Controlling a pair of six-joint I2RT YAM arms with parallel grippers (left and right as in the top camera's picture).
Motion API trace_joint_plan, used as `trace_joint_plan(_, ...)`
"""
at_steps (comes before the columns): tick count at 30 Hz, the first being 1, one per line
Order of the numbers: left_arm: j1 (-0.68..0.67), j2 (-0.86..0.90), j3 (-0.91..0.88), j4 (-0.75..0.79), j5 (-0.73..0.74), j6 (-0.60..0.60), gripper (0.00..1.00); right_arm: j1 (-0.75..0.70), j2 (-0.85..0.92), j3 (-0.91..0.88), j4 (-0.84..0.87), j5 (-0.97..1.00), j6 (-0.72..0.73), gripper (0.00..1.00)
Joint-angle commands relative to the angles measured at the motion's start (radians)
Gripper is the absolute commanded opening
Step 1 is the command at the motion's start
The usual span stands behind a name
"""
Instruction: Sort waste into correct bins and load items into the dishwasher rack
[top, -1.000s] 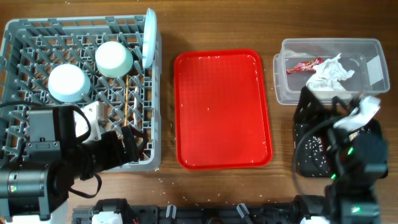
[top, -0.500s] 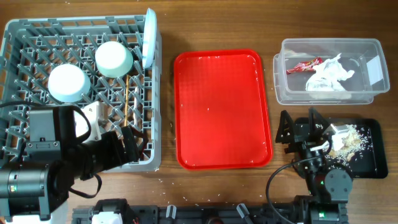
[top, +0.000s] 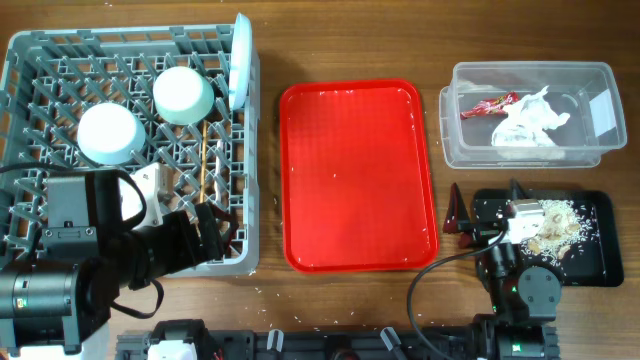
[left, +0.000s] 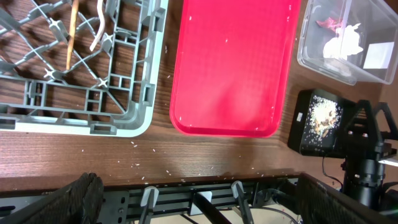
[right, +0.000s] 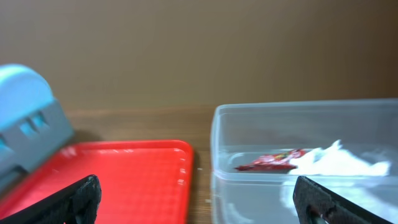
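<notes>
1. The sorting looks all but finished, so the step in hand is, I judge, a last check and a clean park of both arms.
2. The left fingers (left: 79, 199) are spread wide and hold nothing. They hang over the near right corner of the rack (top: 30, 60).
3. The right fingers (right: 78, 200) are also wide and empty, well above the left end of the black tray (top: 597, 268).
4. The wrapper (top: 488, 106) and napkin (top: 530, 122) lie in the clear tub (top: 602, 72), far right. The food scraps (top: 552, 222) sit on the black tray. The red tray (top: 360, 180) in the middle carries only a few crumbs.
5. At the left, the rack holds the plate (top: 240, 60) on edge against its far right wall, the whitish bowl (top: 108, 133) and the green bowl (top: 183, 94) upturned on the pegs, and the chopsticks (top: 203, 160) and fork (left: 98, 28) lying in the lattice.
6. I cannot find the yellow cup. The left arm covers the near part of the rack, so look there before calling the job done.
7. Lift the left arm straight up first, so the fingers do not catch the rack wall or flick the chopsticks.
8. Draw the right arm away from the black tray without sweeping scraps onto the desk (top: 350, 40).
</notes>
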Motion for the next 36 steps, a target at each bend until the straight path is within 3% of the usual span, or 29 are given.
trace_joint_plan(1, 0.004, -0.001, 0.01, 0.003, -0.009, -0.008, 1.0, 0.0, -0.014, -0.001, -0.002, 0.049, -0.087, 1.0)
trace_joint_plan(5, 0.004, -0.001, 0.01, 0.003, -0.009, -0.008, 1.0, 0.0, -0.014, -0.001, -0.001, 0.039, -0.007, 1.0)
trace_joint_plan(27, 0.005, -0.008, -0.002, 0.009, -0.023, -0.034, 1.0, 0.0, -0.014, -0.001, 0.002, 0.037, -0.008, 1.0)
trace_joint_plan(32, 0.004, -0.167, -0.231, 0.227, -0.023, 0.006, 1.0, 0.0, -0.014, -0.001, 0.002, 0.037, -0.008, 1.0)
trace_joint_plan(36, 0.005, -0.405, -0.558, 0.586, -0.024, 0.056, 1.0, 0.0, -0.014, -0.001, 0.002, 0.037, -0.009, 1.0)
